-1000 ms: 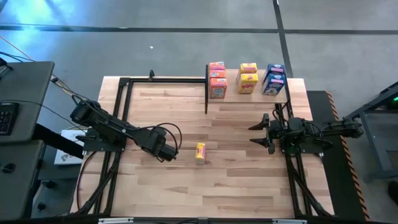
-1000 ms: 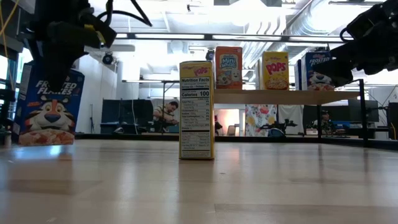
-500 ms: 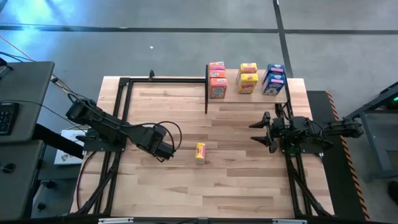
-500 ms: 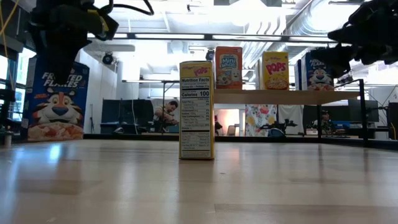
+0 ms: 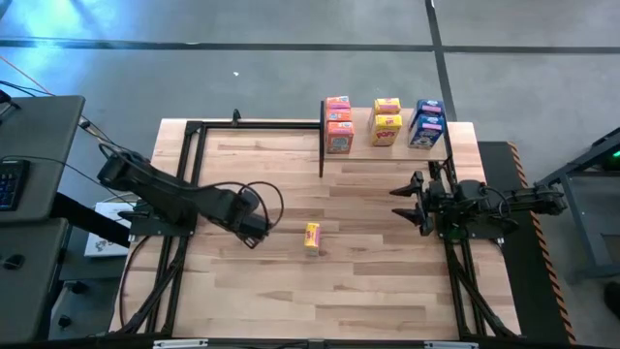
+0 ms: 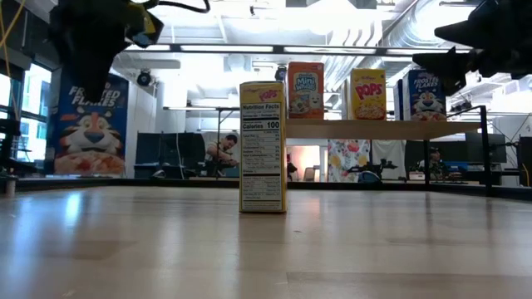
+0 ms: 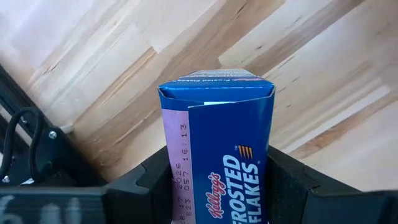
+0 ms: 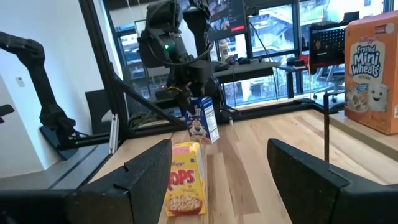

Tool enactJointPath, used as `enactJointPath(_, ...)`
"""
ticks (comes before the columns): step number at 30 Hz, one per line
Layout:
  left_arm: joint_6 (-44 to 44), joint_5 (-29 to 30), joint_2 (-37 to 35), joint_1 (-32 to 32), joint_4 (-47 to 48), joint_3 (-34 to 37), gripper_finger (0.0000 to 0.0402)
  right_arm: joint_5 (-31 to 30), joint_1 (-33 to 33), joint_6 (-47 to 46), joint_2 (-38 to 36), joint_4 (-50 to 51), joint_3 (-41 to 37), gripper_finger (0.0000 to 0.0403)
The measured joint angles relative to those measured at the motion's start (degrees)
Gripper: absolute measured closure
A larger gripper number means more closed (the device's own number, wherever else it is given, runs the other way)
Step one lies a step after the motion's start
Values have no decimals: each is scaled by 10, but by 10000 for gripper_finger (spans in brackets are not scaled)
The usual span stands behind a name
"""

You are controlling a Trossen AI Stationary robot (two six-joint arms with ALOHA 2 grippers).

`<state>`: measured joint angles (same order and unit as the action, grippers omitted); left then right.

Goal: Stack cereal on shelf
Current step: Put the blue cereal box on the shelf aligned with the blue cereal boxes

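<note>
Blue cereal box (image 7: 217, 155) within left gripper (image 7: 217, 186) (lifted).

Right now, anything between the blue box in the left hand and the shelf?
Only the yellow cereal box, standing on the tabletop just right of the left hand. That hand carries the blue Frosted Flakes box clear of the table, and nothing else lies toward the shelf.

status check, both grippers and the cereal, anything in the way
Left gripper shut on blue cereal box, lifted off table. Right gripper open, empty, below shelf. Yellow cereal box upright mid-table. Path looks clear.
</note>
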<state>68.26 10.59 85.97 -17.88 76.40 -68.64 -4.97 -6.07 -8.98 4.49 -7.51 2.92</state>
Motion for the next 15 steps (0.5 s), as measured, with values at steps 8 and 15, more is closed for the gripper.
enactJointPath(8, -44, 5, -16, 7, 0, -54, 227, -1, 0, 20, 1, -26, 0, 145)
enactJointPath(15, -88, 35, -16, 7, -1, -118, 227, 3, 0, 37, 1, -93, 0, 145)
